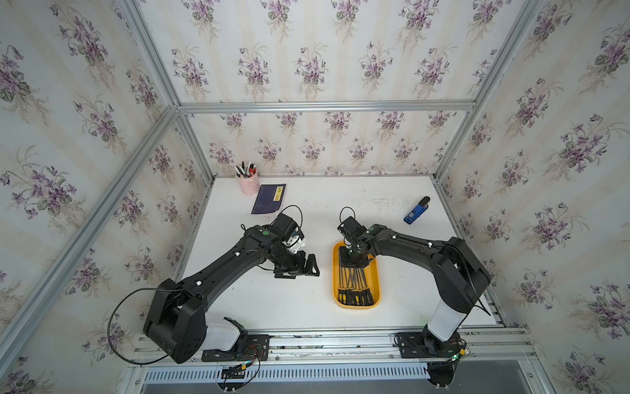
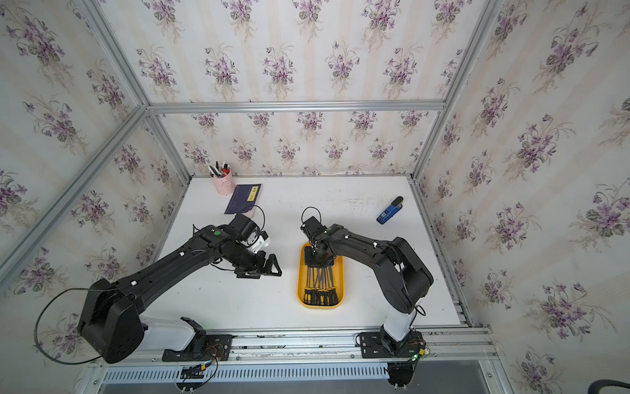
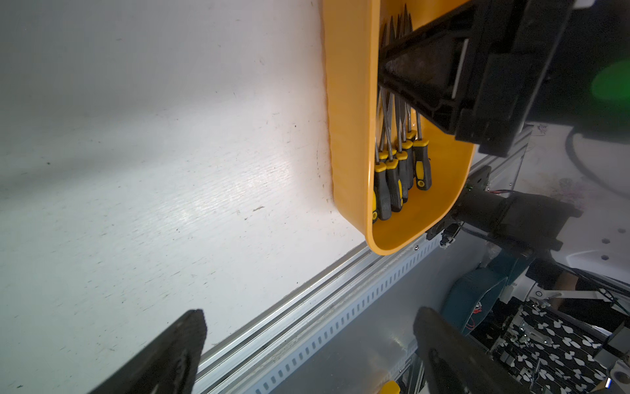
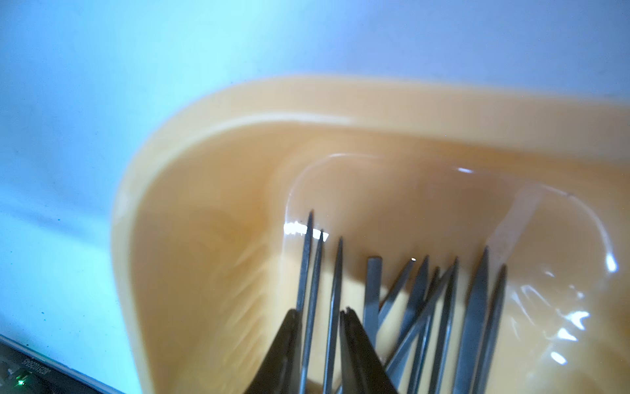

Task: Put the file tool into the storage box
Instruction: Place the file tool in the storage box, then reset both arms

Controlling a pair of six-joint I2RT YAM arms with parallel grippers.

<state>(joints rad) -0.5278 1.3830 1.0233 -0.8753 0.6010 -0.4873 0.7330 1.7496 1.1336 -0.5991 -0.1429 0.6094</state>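
Note:
The storage box (image 1: 356, 306) (image 2: 320, 306) is a shallow yellow tray right of the table's middle. Several file tools (image 1: 354, 283) (image 2: 320, 283) with black-and-yellow handles lie in it, handles toward the front edge. My right gripper (image 1: 356, 261) (image 2: 318, 261) is low inside the box's far end. In the right wrist view its tips (image 4: 319, 312) stand a narrow gap apart over the grey file blades (image 4: 371, 290), with two blades running through the gap. My left gripper (image 1: 306, 269) (image 2: 269, 267) (image 3: 310, 312) hangs wide open and empty, left of the box (image 3: 347, 102).
A pink pen cup (image 1: 248, 184) and a dark blue booklet (image 1: 268, 199) sit at the back left. A blue stapler (image 1: 416, 210) lies at the back right. An aluminium rail (image 3: 306, 307) runs along the front edge, and papered walls close the table in.

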